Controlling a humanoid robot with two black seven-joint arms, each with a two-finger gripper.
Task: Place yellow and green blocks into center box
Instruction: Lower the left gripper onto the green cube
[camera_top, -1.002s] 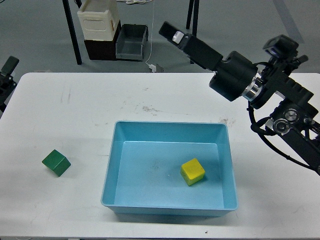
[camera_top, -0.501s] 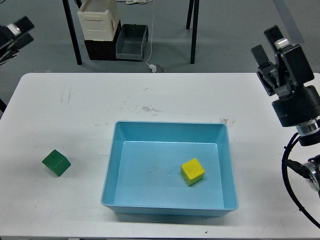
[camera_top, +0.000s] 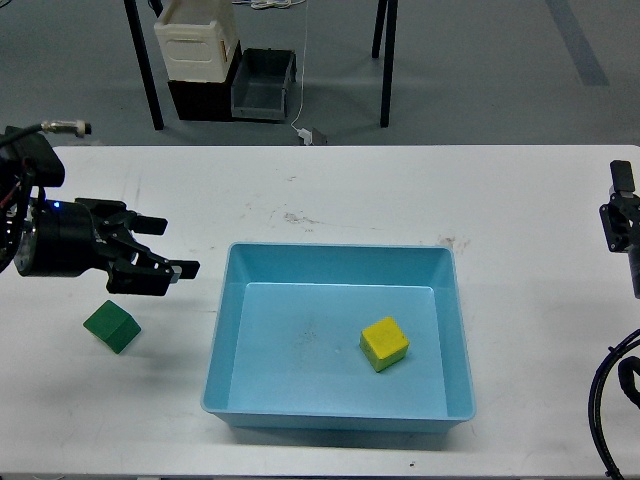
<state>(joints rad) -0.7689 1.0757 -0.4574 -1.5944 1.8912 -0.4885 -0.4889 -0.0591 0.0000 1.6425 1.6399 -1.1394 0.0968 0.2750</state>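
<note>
A green block (camera_top: 112, 327) lies on the white table (camera_top: 300, 190) at the left. A yellow block (camera_top: 384, 343) lies inside the blue box (camera_top: 340, 257) at the table's middle, right of the box's centre. My left gripper (camera_top: 170, 246) reaches in from the left, open and empty, above and to the right of the green block and just left of the box. My right gripper (camera_top: 621, 215) shows only partly at the right edge, away from both blocks; its fingers cannot be told apart.
Beyond the table's far edge stand a cream container (camera_top: 197, 38) on a dark crate and a grey bin (camera_top: 264, 85) on the floor, between black table legs. A cable hangs at the lower right corner.
My left arm has swung in from the upper left corner to above the green block. My right arm has pulled back from over the table to the right edge. The blocks have not moved.
</note>
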